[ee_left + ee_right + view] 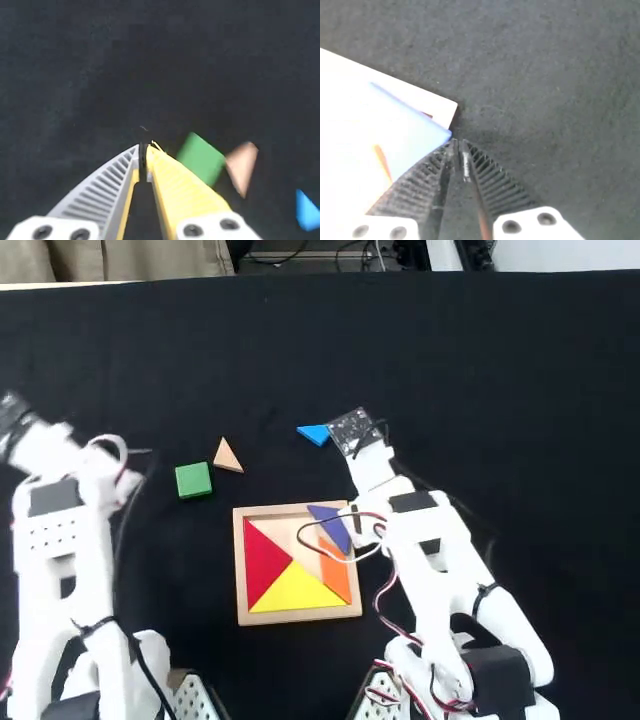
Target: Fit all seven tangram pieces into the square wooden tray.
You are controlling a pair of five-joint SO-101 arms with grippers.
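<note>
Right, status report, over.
Left claw shut, near green square. Right claw shut at tray corner. Purple piece askew over tray edge, unseated. Tan triangle, blue triangle also outside.

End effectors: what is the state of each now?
Left end effector: closed, empty.
Right end effector: closed at a corner of the purple piece; grip cannot be told.

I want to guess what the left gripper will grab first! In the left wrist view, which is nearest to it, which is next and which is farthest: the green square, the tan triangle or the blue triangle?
From the left gripper:
1. Green square, right by its tip.
2. Tan triangle, just beyond the square.
3. Blue triangle, farthest, well past the tan one.
</note>
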